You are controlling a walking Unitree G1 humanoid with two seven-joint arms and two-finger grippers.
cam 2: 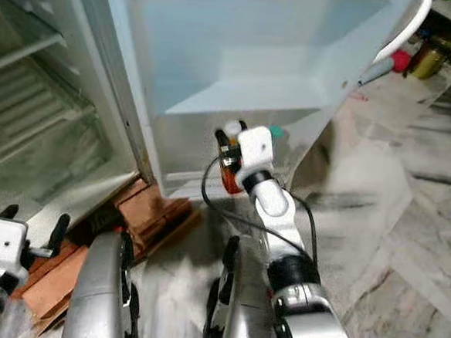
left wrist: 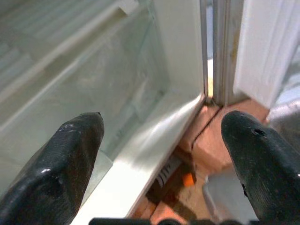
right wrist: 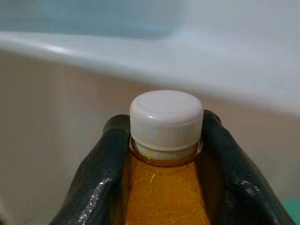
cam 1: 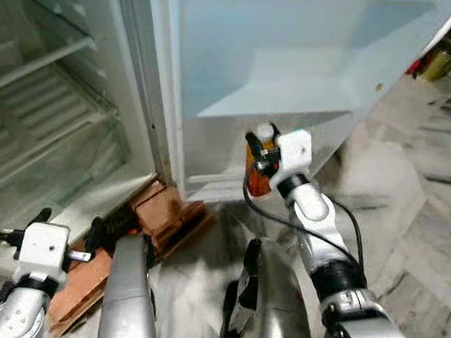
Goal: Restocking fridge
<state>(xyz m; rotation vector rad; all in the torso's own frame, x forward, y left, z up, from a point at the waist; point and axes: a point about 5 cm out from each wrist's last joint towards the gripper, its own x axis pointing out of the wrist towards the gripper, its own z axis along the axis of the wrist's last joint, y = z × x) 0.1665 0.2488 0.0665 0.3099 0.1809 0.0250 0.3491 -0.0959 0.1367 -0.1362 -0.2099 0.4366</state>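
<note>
My right gripper is shut on an orange drink bottle with a white cap, its black fingers clamped on both sides of the neck. It holds the bottle upright just below the lower shelf of the open fridge door. My left gripper hangs low at the left, open with nothing between its fingers, near the bottom edge of the fridge's clear crisper drawer.
The fridge interior with wire shelves stands at the left. Red-brown bricks prop up the fridge's base. Marble floor stretches to the right, with clutter at the far right.
</note>
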